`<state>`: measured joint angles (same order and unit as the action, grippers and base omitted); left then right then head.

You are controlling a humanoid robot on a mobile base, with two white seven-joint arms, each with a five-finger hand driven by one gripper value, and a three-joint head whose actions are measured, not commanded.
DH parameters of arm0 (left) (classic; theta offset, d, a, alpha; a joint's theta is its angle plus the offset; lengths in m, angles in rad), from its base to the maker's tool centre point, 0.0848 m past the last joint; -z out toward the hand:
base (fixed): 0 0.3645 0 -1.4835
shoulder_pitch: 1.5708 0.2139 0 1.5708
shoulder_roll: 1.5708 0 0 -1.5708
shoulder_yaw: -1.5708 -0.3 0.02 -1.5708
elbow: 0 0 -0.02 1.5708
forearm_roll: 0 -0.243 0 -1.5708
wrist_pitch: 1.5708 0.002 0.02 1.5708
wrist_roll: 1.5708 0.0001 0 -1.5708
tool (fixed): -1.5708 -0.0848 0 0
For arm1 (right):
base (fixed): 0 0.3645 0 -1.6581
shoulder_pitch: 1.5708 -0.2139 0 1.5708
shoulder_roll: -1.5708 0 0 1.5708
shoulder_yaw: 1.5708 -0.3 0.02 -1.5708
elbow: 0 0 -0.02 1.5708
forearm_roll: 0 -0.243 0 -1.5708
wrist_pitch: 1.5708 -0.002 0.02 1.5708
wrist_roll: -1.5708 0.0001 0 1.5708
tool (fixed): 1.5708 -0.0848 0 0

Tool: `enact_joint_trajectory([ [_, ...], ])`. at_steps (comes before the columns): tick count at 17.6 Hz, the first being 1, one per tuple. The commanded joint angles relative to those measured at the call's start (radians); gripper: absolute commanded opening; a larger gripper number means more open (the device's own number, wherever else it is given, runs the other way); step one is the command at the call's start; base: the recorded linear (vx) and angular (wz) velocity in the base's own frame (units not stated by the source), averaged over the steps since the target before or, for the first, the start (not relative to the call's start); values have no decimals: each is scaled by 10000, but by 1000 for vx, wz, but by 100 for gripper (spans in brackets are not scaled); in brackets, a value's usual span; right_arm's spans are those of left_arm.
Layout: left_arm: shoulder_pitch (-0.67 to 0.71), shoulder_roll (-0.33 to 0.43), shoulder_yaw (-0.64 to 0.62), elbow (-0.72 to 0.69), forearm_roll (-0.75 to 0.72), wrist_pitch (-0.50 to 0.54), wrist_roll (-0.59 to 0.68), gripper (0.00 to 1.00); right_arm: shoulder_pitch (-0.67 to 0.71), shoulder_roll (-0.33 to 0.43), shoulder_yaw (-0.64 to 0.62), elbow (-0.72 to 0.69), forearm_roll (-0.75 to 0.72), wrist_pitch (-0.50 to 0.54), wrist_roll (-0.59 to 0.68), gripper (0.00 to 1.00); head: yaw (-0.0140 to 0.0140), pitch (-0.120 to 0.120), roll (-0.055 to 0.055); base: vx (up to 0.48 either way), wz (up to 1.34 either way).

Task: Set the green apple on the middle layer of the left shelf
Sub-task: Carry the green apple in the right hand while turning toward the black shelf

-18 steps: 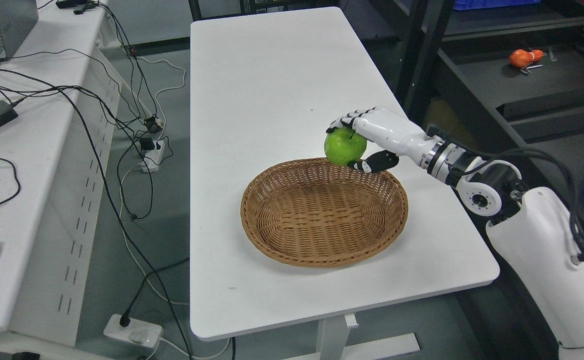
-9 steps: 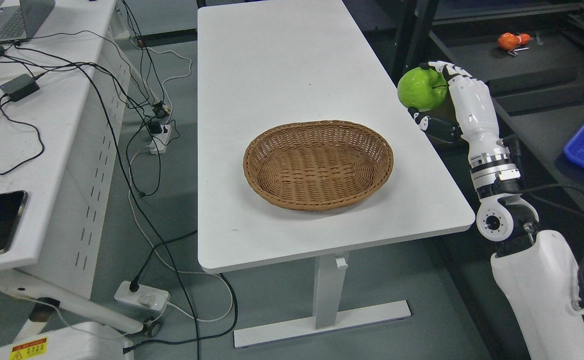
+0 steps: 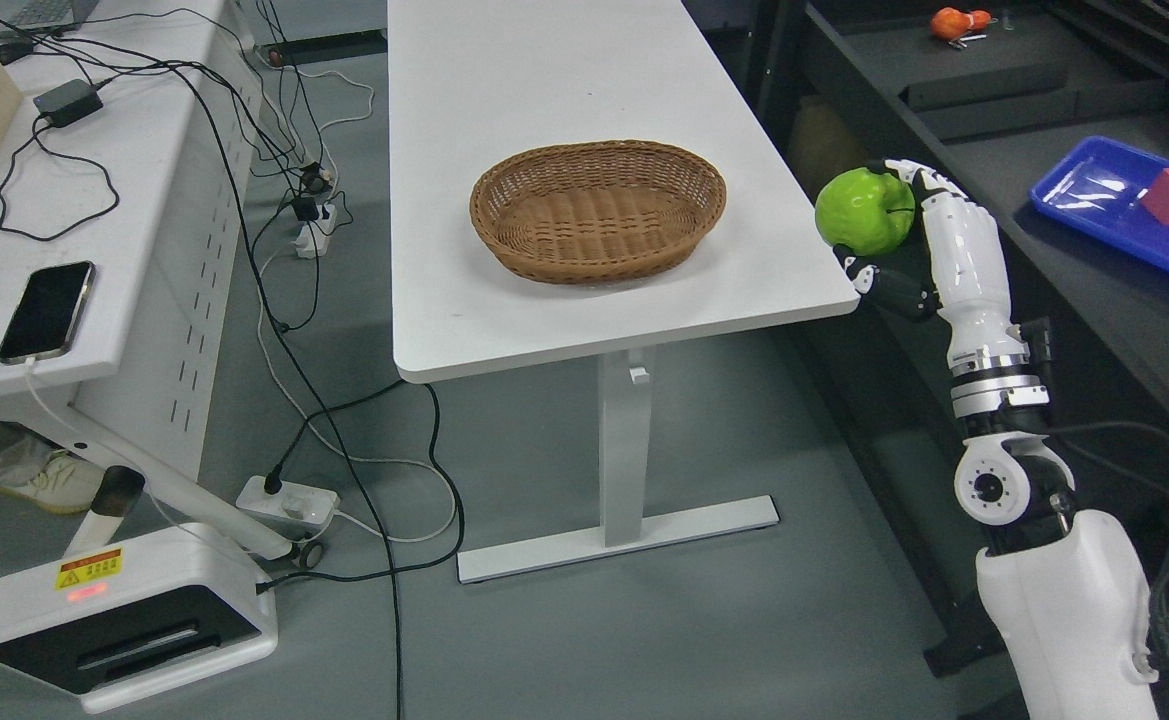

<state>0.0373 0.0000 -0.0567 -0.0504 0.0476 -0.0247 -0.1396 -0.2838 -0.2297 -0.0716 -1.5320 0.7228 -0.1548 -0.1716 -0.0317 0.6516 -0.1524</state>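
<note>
The right hand [image 3: 909, 250], raised upright just off the bench [image 3: 584, 80] corner, has its fingers curled round the green apple [image 3: 862, 211], which sits on its bench-facing side, while the dark shelf [image 3: 1074, 270] lies behind the hand, on its other side

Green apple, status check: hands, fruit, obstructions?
Right hand shut on green apple, raised off table's right edge. Left hand unseen. Dark shelving alongside.

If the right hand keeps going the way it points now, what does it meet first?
The right hand, shut on the green apple, points up-picture; probably the dark shelf edge first, though depth is unclear.
</note>
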Motion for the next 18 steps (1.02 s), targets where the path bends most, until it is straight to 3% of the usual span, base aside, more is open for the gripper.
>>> enact_joint_trajectory([
  [1, -5, 175, 0, -3, 0, 1, 1, 100, 306, 502, -511, -158, -3, -32, -2, 0, 0, 0, 0, -489, -469],
  [8, -5, 175, 0, -3, 0, 1, 1, 100, 506, 563, -511, -158, -3, -32, -18, 0, 0, 0, 0, -384, -1112],
  [13, -5, 175, 0, 13, 0, -14, 1, 100, 537, 548, -511, -158, -3, -47, -2, 0, 0, 0, 0, -128, -1864],
  [18, -5, 175, 0, -3, 0, -14, 1, 100, 675, 548, -511, -158, 12, -32, 13, 0, 0, -3, 0, 36, -917],
])
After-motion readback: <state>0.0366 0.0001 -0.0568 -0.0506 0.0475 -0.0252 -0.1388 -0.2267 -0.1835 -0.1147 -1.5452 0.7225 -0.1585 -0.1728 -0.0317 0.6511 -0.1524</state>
